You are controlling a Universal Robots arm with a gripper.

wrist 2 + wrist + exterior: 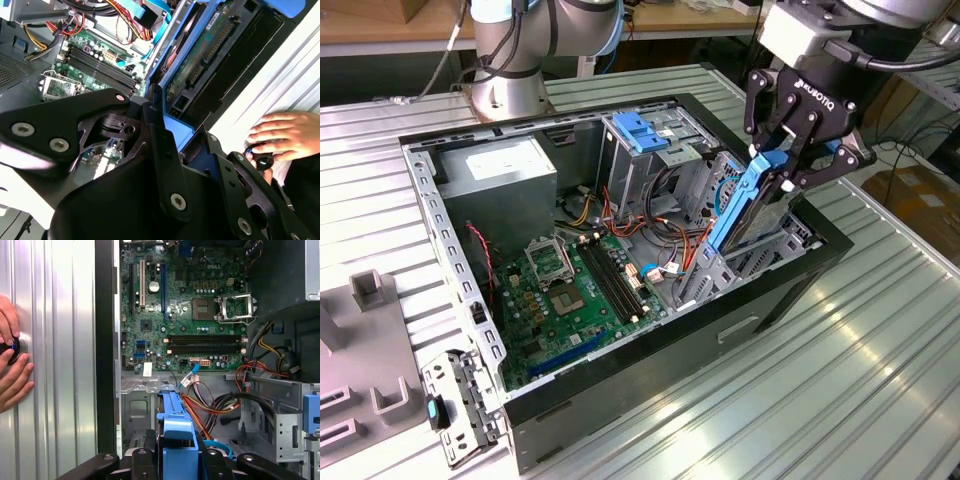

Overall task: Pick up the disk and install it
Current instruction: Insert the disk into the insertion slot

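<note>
One disk [739, 205] slants steeply (long axis upward).

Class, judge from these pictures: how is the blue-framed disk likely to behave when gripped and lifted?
Probably stiff: the disk hangs tilted from the tool without sagging. Likely heavy for its size, given the metal body. Its smooth plastic rail may slip in a narrow grip.
</note>
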